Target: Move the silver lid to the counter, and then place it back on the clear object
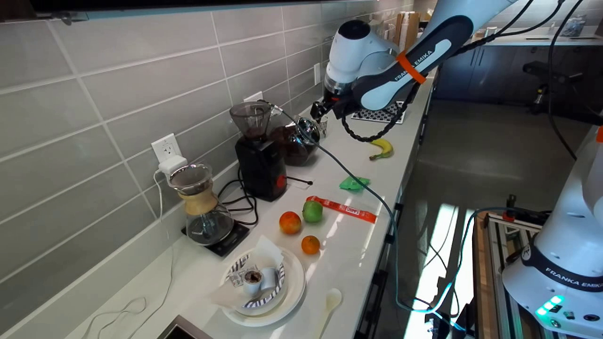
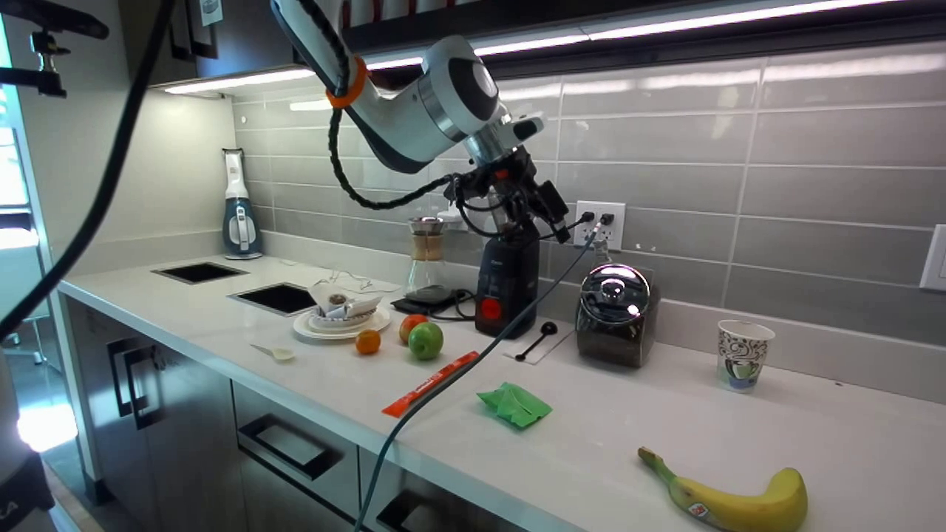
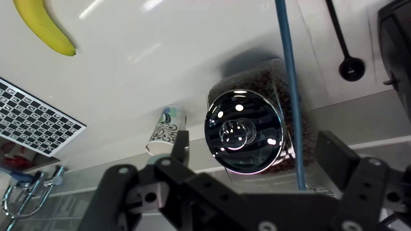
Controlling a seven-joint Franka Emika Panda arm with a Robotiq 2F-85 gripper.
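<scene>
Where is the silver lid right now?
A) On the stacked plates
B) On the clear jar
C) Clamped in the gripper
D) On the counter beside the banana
B: the wrist view shows the silver lid on the clear jar, with the gripper open.

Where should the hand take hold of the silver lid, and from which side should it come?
Probably by the round knob in the middle of the silver lid, the open hand coming straight at its face from the side away from the grinder. The lid sits tilted on the clear jar and faces that way, its knob standing out; a blue cable runs close.
</scene>
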